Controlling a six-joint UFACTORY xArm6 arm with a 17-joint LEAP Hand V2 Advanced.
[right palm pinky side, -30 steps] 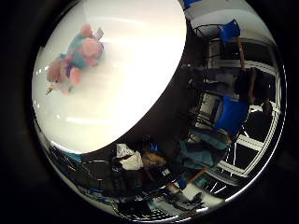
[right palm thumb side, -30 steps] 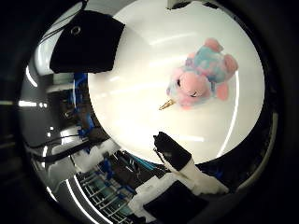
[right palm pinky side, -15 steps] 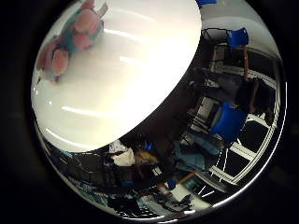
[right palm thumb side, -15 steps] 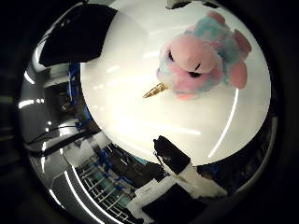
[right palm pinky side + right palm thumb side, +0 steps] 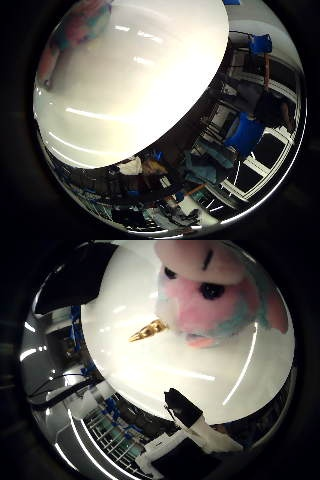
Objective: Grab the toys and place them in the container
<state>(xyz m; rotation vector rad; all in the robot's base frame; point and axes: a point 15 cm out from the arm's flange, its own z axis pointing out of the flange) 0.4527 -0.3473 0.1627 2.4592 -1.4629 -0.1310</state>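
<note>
White tabletop spreads out under the palm, glossy with strip-light reflections, and the plush unicorn fills much of the thumb-side view, so it sits close under the hand. It's pink and teal, face up toward the palm, gold horn pointing out across the table. One black-tipped finger of the hand shows extended and touching nothing; the hand looks open and empty, though the other fingers are out of view, so that's a fair guess. Off beyond the toy's horn side, a black container sits on the table, well apart from the plush.

The step looks like the descent to grasp. To do it well, centre the palm over the soft body rather than the head or horn, let the fingers wrap both flanks, and squeeze gently: plush compresses, so close until it's snug. On the little-finger side much of the toy shows, blurred, at the edge of the view, so shift that way before closing.
</note>
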